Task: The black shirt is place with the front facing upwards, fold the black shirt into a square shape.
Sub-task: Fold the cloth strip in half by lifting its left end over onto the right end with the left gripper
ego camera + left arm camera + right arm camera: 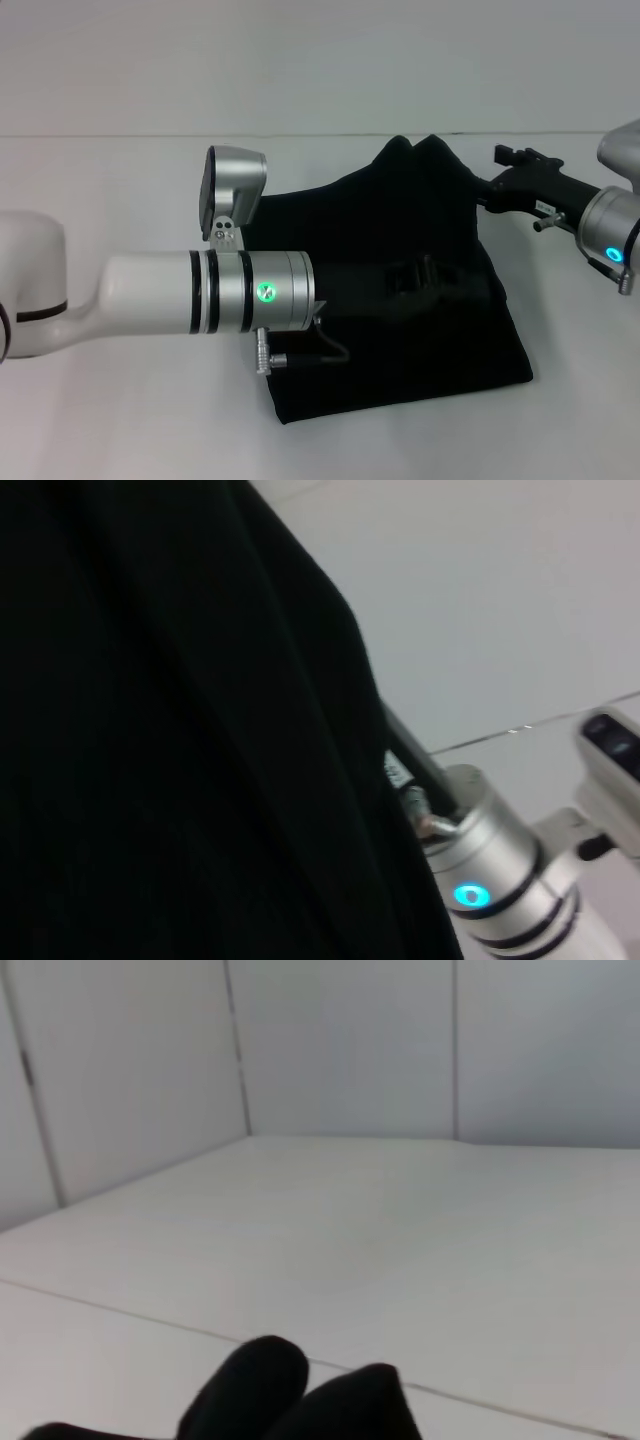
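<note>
We see the black shirt (400,300) lying already doubled into a rough, slightly skewed block on the white worktop (120,430), nearer its right edge than its left, with two peaks of cloth lifted along the side toward the far edge. The left end effector (425,275) reaches in from the left edge and sits over the middle of the cloth, black against black, so we cannot tell whether it is released or clenched. The right end effector (478,190) comes in from the right edge and meets the raised cloth at the shirt's far right corner; its state is also hidden.

We judge the coming fold turns on that lifted far side: it lies just beyond the left end effector toward the far edge, and the right arm is the nearer to it. The shirt's long axis runs roughly from the far edge to the near edge.

The head view alone shows the whole outline. The left wrist view shows cloth hanging close, with the right arm behind it; the right wrist view shows only the two cloth peaks against the bare worktop.
</note>
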Robot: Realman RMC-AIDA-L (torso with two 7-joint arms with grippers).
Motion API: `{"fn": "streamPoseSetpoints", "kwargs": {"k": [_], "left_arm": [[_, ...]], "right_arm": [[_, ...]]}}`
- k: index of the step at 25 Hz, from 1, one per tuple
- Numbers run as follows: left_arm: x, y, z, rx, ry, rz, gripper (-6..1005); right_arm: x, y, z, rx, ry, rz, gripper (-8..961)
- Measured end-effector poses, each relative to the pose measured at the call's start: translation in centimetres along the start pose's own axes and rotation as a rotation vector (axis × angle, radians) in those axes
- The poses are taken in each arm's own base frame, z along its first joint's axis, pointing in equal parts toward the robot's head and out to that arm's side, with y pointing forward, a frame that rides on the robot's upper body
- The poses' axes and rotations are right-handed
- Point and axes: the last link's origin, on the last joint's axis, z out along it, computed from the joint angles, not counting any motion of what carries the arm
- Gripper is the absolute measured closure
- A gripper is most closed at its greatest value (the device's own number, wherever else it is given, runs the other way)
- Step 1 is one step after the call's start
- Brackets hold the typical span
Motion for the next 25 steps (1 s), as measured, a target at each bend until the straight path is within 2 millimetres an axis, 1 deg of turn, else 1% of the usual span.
{"fn": "streamPoseSetpoints", "kwargs": {"k": [7,11,16,19,25], "left_arm": [[-0.2,-1.4,0.6,0.084,0.032,0.007,970],[-0.2,-2.5,1.0,0.148,0.074,-0.003,970],[-0.2,-2.6,1.1,0.143,0.109,-0.007,961],[-0.2,-2.5,1.0,0.117,0.127,-0.005,773],[-0.5,-1.2,0.5,0.007,0.127,0.016,490]], "right_arm": [[0.5,-0.8,-0.3,0.045,0.023,0.004,70],[0.7,-1.1,-0.3,0.067,0.036,0.004,70],[0.7,-1.1,-0.3,0.069,0.038,-0.005,71],[0.8,-1.1,-0.2,0.067,0.041,-0.012,71],[1.2,-1.4,-0.2,0.095,0.072,-0.043,69]]}}
